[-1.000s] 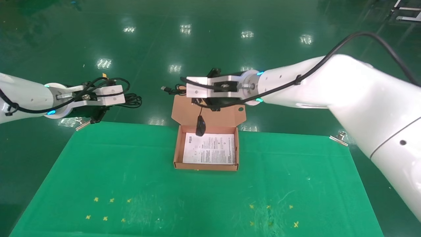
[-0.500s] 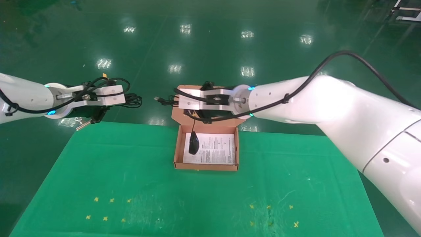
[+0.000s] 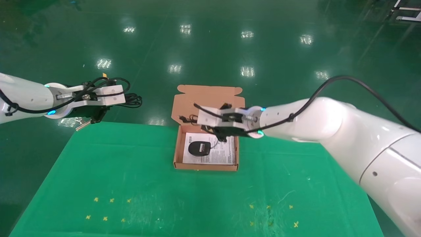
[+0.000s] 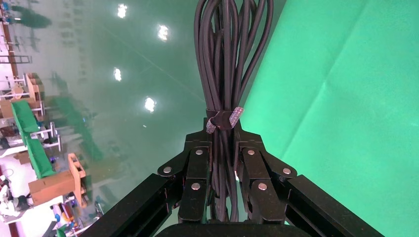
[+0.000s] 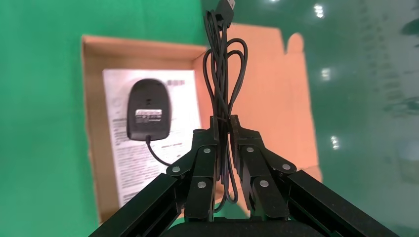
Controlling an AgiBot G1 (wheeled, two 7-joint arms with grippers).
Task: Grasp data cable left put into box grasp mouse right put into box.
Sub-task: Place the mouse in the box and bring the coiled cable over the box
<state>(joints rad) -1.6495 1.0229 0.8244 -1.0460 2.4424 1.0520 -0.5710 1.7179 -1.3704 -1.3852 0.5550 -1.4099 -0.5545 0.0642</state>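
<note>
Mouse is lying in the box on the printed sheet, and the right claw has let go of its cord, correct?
Not quite. The mouse does lie in the box on the printed sheet, but the right wrist view shows the right claw shut on its bundled cord.

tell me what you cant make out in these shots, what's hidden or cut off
- Data cable: left wrist view, its loops run off the picture's edge; head view, the left gripper covers most of it.
- Mouse: underside up, its label too small to read.
- Printed sheet in the box: text too small, partly under the mouse.
- Right gripper: head view hides how it pinches the cord.
</note>
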